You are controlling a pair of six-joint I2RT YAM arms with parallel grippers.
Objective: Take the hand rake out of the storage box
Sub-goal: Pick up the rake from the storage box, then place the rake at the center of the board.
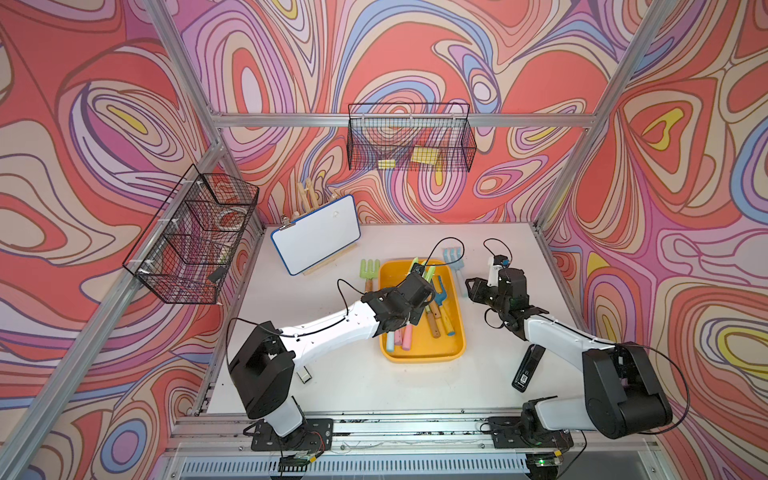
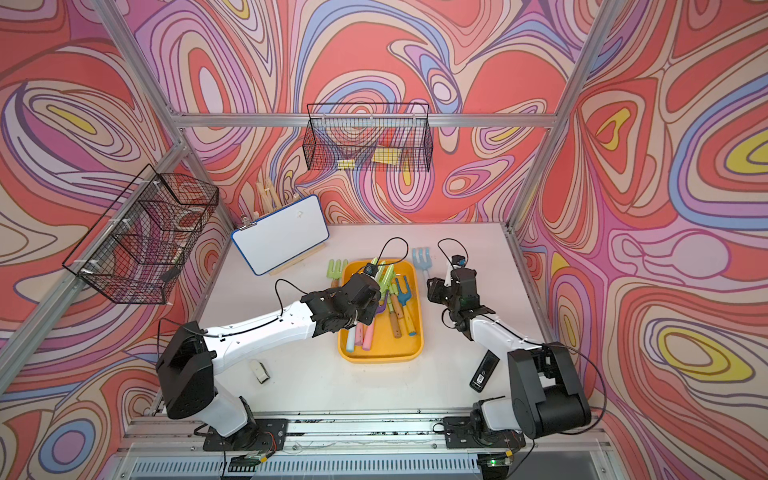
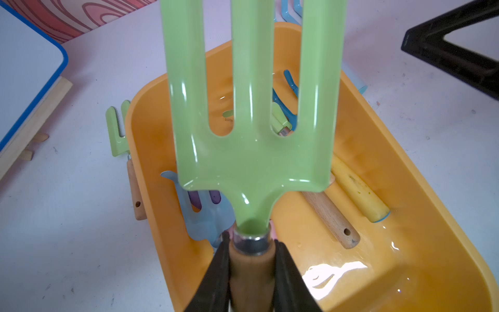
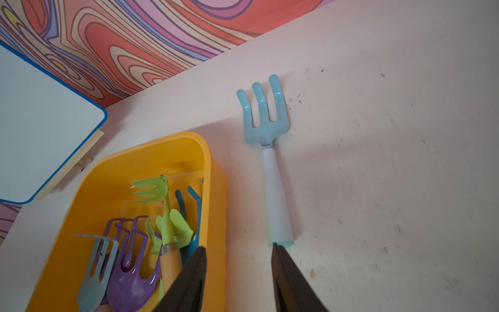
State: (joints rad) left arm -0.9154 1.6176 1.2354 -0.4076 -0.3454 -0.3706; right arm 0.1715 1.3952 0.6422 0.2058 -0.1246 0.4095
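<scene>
One green rake [image 1: 369, 270] lies on the bench [image 4: 378, 162], left of the left fingers [image 3: 220, 270]. These clamp the wooden handle of the hand rake [image 3: 251, 162], also green, held over the box [image 3: 405, 216] of several tools. The right fingers [image 4: 282, 272] stand apart, empty. One blue rake [image 4: 266, 118] lies just ahead of them.

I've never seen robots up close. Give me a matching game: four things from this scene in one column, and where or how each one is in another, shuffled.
Things:
1. left gripper
2. right gripper
3. pale blue rake
4. whiteboard

States:
A. lying on the table beside the storage box
B. open, holding nothing
C. propped up at the back of the table
D. shut on the wooden handle of the green rake

Pairs: 1-D, 2-B, 3-A, 4-C.
</scene>
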